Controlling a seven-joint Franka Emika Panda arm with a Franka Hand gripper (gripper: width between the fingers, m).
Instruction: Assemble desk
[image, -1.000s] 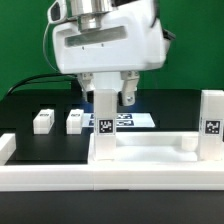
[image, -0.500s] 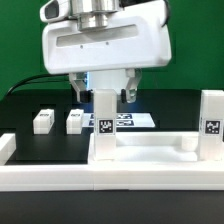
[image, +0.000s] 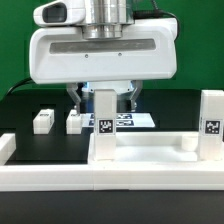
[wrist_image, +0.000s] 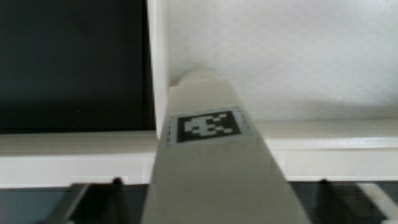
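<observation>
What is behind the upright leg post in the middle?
Behind the leg post, the marker board lies flat, partly covered by the post. The hand straddles the post's top and hides anything farther back.

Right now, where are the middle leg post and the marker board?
middle leg post (image: 104, 146): exterior view, lower front face.
marker board (image: 140, 120): exterior view, strip showing beside that post.
</observation>
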